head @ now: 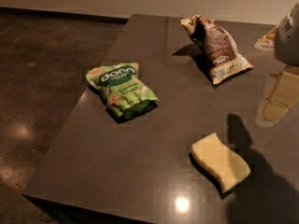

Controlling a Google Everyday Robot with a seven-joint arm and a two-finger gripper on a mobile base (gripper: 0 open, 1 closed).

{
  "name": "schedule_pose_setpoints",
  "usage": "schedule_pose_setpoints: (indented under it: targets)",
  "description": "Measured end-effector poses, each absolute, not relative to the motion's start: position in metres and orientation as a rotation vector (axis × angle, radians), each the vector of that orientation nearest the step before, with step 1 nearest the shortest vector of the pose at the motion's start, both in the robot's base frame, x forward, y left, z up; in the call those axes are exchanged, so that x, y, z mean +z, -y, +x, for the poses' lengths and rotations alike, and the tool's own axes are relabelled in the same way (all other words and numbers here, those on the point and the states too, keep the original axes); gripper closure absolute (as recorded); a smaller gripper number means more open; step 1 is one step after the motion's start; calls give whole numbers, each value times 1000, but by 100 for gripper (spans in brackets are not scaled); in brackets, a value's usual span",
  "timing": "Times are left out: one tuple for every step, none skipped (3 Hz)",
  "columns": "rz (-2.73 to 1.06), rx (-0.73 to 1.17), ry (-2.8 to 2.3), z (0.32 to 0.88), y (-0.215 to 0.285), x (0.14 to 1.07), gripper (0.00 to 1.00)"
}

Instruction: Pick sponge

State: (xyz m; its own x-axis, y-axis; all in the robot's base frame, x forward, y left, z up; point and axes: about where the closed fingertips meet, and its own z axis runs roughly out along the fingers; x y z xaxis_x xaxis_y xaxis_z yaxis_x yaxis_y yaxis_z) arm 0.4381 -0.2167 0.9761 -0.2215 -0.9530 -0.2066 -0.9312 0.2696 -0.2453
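Observation:
The sponge (220, 161) is a flat pale yellow foam block with wavy long sides. It lies on the dark table (117, 162) near the front right. My gripper (276, 97) hangs at the right edge of the view, above the table, up and to the right of the sponge and apart from it. Its pale yellow blocky finger pads (280, 93) point down. Its shadow falls on the table just right of the sponge.
A green snack bag (122, 89) lies left of centre. A brown snack bag (216, 47) lies at the back right. My gripper's other finger shows behind my arm. The table's left and front edges drop to a dark floor (37, 78).

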Motion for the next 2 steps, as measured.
schedule_pose_setpoints:
  targets:
    - [-1725, -98, -2232, 438, 217, 976, 0]
    - [-1724, -119, -2257, 433, 216, 971, 0]
